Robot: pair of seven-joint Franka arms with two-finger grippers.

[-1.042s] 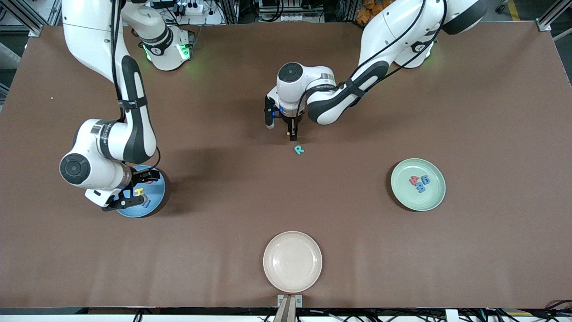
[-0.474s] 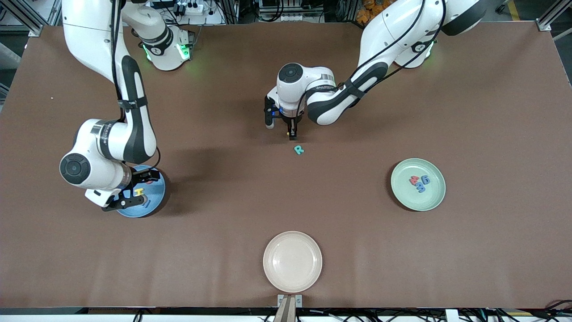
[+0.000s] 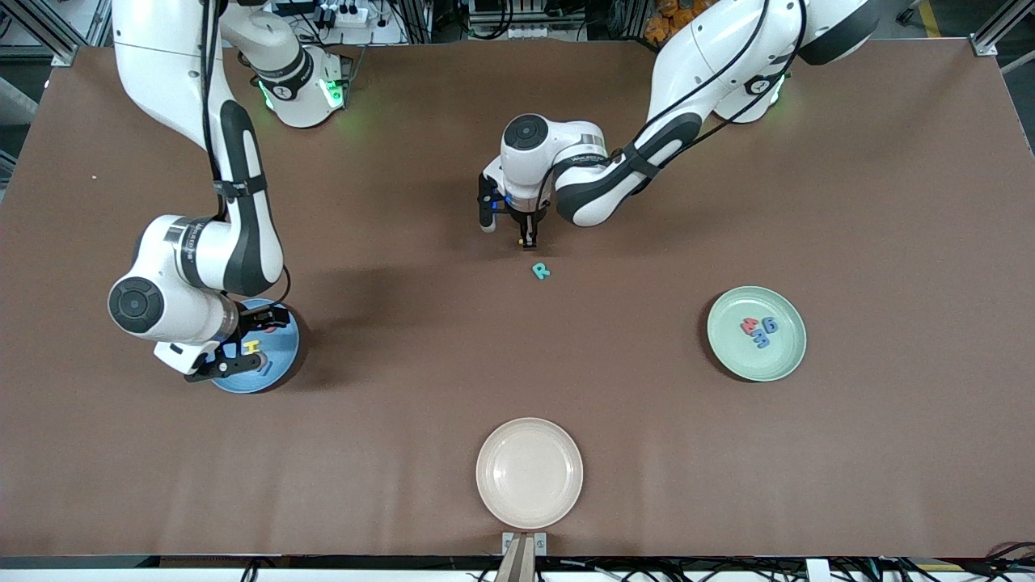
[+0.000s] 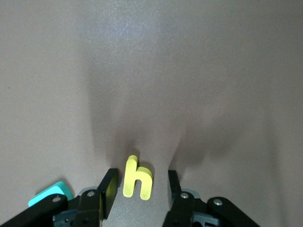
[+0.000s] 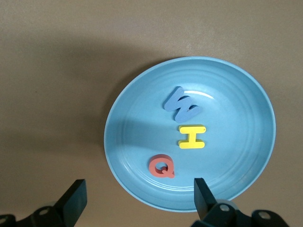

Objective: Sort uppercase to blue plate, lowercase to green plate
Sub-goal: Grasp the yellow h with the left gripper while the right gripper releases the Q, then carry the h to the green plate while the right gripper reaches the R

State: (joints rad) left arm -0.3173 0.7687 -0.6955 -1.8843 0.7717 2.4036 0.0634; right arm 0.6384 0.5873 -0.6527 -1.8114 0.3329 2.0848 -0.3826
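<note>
A small yellow lowercase letter [image 4: 137, 182] lies flat on the table between the fingers of my left gripper [image 4: 141, 176], which is open and low over it, with a gap on each side. The teal R [image 3: 541, 271] lies just nearer the camera than the left gripper [image 3: 528, 240]. The blue plate [image 5: 137, 127] holds a blue W [image 5: 182, 105], a yellow H [image 5: 191, 136] and a red Q [image 5: 162, 166]. My right gripper [image 3: 242, 346] hangs open over that plate's edge, holding nothing. The green plate [image 3: 778, 357] holds a red w [image 3: 749, 326], a blue g [image 3: 769, 325] and a blue m [image 3: 760, 339].
A cream plate [image 3: 529, 473] with nothing in it sits near the front edge, mid-table. The blue plate [image 3: 279, 368] is at the right arm's end and the green plate well off to the side of the left gripper. A corner of the teal R [image 4: 47, 195] shows beside the left fingers.
The left gripper's fingers have drawn closer together around the yellow letter. The right arm has not moved, and the letters and plates lie as before.
</note>
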